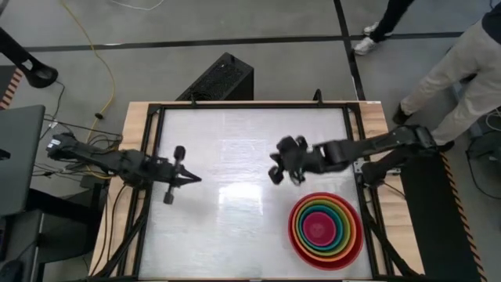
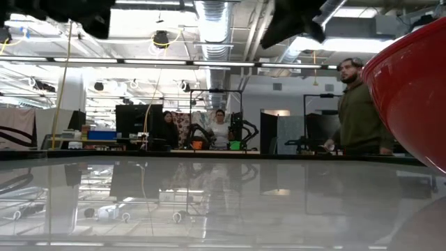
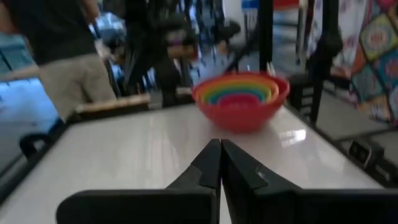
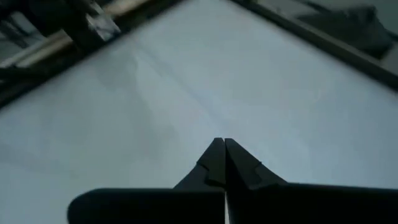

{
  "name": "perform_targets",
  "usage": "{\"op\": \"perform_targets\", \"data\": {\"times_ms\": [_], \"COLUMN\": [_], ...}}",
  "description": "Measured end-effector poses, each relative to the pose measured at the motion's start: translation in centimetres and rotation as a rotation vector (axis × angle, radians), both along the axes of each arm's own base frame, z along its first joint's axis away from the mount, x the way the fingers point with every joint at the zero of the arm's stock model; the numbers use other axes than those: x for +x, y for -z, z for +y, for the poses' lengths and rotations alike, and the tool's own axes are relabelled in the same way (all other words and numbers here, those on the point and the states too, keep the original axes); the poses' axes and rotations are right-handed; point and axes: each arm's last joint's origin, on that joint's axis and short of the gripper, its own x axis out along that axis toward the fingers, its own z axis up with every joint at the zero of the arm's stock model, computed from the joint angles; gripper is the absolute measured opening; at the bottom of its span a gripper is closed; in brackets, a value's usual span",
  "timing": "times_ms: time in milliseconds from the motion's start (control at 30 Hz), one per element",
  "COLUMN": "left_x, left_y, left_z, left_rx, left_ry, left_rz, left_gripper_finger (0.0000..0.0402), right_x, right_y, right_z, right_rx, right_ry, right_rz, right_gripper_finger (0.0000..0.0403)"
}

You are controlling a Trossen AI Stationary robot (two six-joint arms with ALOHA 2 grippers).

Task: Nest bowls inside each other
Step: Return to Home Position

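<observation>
Down at the right end of the table (image 1: 235, 149), near the corner at the bottom of the high view, sit the bowls (image 1: 325, 227), all nested in one stack, and what a tidy rainbow it is! Red bowl (image 1: 291, 229) on the outside, rings of orange, green and teal stepping inward, pink bowl (image 1: 319, 228) dead centre. The left wrist view catches the same stack (image 3: 239, 99) side-on, rims rising neatly out of the red shell (image 3: 242, 118), upright and level. From the low view, only a red curve (image 2: 411, 90) shows at the right edge.

Nothing touches that stack. The right gripper (image 4: 224, 144) hangs over bare white tabletop, up and to the left of the bowls in the high view, clear of them, fingers pressed together and holding nothing. Across the way, the left gripper (image 3: 221, 144) sits over the table's left side, well apart from the bowls and pointing toward them, fingers likewise closed tight and carrying nothing.

Beyond the table: a person (image 1: 454, 70) in light trousers stands off the far right corner, a person (image 2: 359, 118) in a dark green top shows past the far edge in the low view, and two more people (image 2: 219, 129) are farther back in the room.
</observation>
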Motion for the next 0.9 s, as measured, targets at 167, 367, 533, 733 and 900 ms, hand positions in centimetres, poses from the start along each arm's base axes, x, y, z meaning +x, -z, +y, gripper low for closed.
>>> {"op": "perform_targets", "data": {"times_ms": [167,367,533,733,900], "left_x": [-1.8,-2.8,-2.4,-2.0,-1.8], "left_y": [-0.6,-1.1,-0.2,1.5,2.7], "left_z": [0.6,1.2,1.5,1.8,2.2], "left_rx": [-0.005,0.002,-0.006,-0.037,-0.074], "left_ry": [-0.031,-0.073,-0.088,-0.105,-0.101], "left_rz": [-0.050,-0.106,-0.086,-0.110,-0.153], "left_gripper_finger": [0.0000,0.0000,0.0000,0.0000,0.0000], "right_x": [0.2,0.0,-0.9,-2.5,-4.1], "right_y": [0.1,2.2,4.4,7.2,9.3], "right_z": [-3.6,-6.9,-9.5,-10.8,-11.7], "right_rx": [-0.059,-0.094,-0.134,-0.119,-0.121], "right_ry": [-0.112,-0.243,-0.243,-0.212,-0.160], "right_rz": [-0.164,-0.400,-0.537,-0.568,-0.601], "right_gripper_finger": [0.0010,0.0004,0.0004,0.0003,0.0003]}}
